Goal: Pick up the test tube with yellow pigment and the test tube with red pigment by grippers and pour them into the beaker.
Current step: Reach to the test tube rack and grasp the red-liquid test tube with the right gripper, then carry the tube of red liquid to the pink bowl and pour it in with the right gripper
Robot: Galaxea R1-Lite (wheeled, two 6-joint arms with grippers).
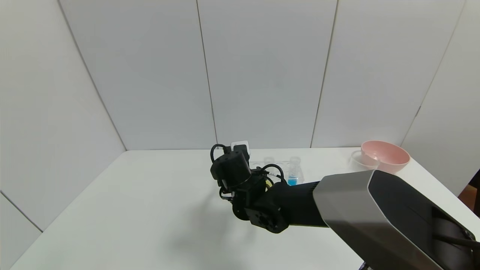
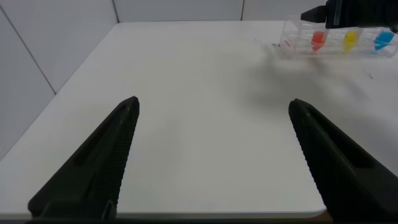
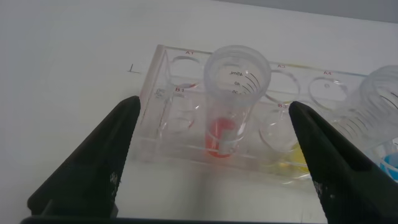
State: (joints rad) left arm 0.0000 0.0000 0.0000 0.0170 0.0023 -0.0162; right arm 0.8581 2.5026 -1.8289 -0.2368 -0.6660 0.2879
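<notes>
Your right gripper [image 3: 208, 134] has its two black jaws spread wide and nothing between them is gripped. It hangs over the clear tube rack [image 3: 168, 134], looking down into it. Straight ahead of the gap, centred between the jaws but apart from both, stands the test tube with red pigment [image 3: 231, 99], upright in its hole, open mouth toward the gripper and the red liquid at its round tip. Toward one jaw, partly hidden behind it, you can see the yellow of the test tube with yellow pigment [image 3: 300, 157], and past that a sliver of the blue tube [image 3: 390, 165]. In the left wrist view the order in the rack reads red, yellow, blue, with the right arm's black body over the rack.

From the head view, your right arm [image 1: 337, 202] reaches in from the near right corner of the worktop [image 1: 131, 210] toward the rack, which stands near the far edge, about midway along it. The wrist hides most of the rack there; the blue tube, the top of another tube and a bit of yellow show just beside it.

The beaker [image 1: 358, 159] stands at the far right corner of the worktop, touching or just beside the pink bowl [image 1: 386, 155], well apart from the rack.

Your left gripper [image 2: 211, 155] is also wide apart and holds nothing, idle above bare worktop near the near edge, well apart from the rack.
</notes>
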